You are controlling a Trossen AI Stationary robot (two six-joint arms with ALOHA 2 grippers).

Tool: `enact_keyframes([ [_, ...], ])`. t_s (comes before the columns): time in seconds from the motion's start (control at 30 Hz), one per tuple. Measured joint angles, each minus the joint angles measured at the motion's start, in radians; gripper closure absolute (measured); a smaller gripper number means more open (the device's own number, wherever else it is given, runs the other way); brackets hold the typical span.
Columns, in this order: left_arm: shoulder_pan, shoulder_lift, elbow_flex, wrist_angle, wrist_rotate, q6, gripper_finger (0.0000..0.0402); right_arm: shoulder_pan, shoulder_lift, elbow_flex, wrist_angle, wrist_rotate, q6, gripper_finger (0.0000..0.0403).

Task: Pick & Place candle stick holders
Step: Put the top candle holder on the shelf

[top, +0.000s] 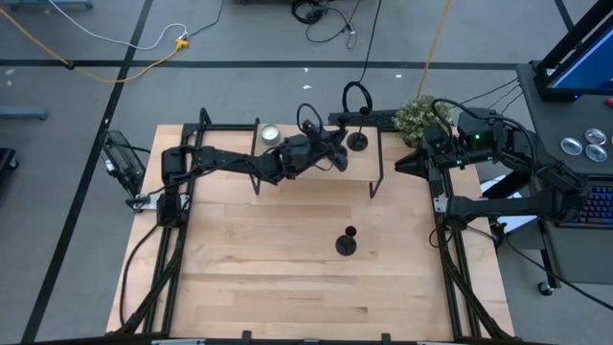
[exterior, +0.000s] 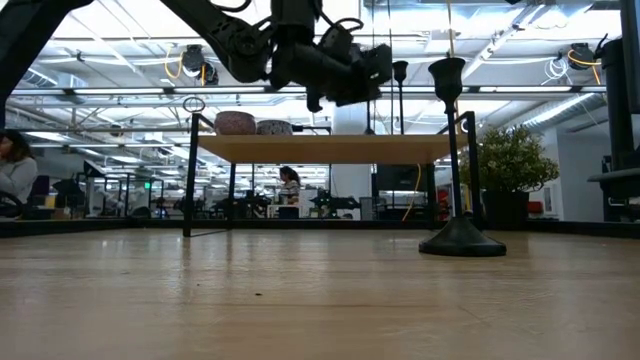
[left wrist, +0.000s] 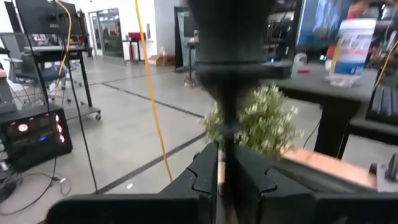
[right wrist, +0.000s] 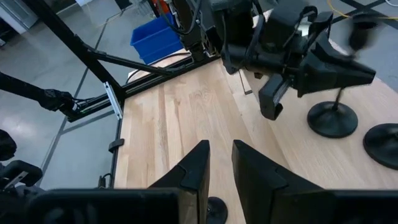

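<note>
My left gripper [top: 335,153] reaches over the raised wooden shelf [top: 225,134] at the table's far side. It is shut on a black candle stick holder [left wrist: 229,37], whose cup shows above the fingers in the left wrist view. A second holder [top: 356,142] stands by its disc base on the shelf's right end. A third holder [top: 346,244] stands by its base on the table top, and it also shows in the low view [exterior: 460,240]. My right gripper [right wrist: 221,155] waits at the table's right edge [top: 402,165], empty, with a narrow gap between its fingers. My left gripper pinches the held holder's thin stem [left wrist: 227,134] between its two fingers, below the cup. The fingers come level from the table's left and lie across the stem. The holder stays upright. Its base [right wrist: 333,118] is at the shelf top; whether it rests there I cannot tell.
The shelf [exterior: 330,149] stands on thin black legs above the table. A pale bowl [top: 271,134] sits on it to the left of my left gripper. A potted plant [top: 419,115] stands past the shelf's right end. The near half of the table has free room around the third holder.
</note>
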Motion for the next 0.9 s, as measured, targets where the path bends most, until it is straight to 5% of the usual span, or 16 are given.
enact_keyframes([
  [0.57,-0.002,-0.022,-0.002,-0.052,-0.001,0.014,0.0262,0.0,0.0,0.0,-0.006,-0.001,0.0,0.0344],
  [0.9,-0.007,-0.104,-0.002,-0.28,-0.036,0.011,0.017,0.0,0.001,0.0,-0.016,-0.001,-0.012,0.0344],
])
